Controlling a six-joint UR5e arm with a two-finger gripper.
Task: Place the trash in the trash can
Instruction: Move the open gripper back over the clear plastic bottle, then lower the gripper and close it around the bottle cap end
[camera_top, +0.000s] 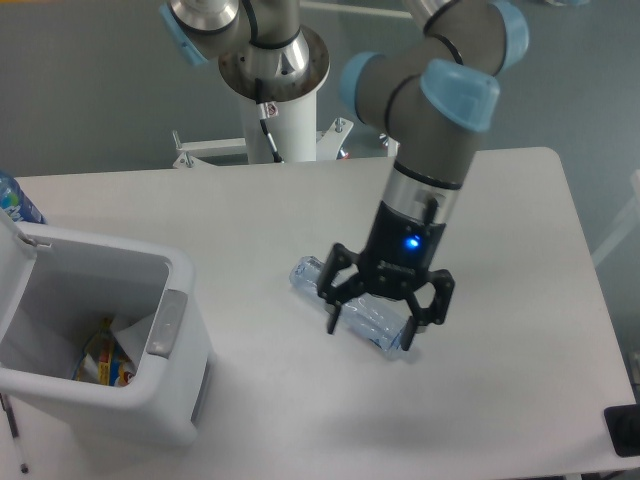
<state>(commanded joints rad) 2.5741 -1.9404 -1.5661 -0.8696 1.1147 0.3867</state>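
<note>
The crushed clear bluish bottle (312, 275) lies on its side on the white table, right of the bin. My gripper (371, 332) points down over the bottle's right half. It is open. I cannot tell whether the fingers touch the bottle. The white trash can (160, 405) stands at the front left with its lid swung open to the left and a grey latch (165, 322) on its front. I cannot make out the flat clear wrapper.
Colourful yellow-red packets (100, 358) lie inside the bin. A bottle with a blue-and-white label (14, 200) stands behind the bin at the left edge. A black object (624, 430) sits at the table's front right corner. The arm's base stands at the back centre.
</note>
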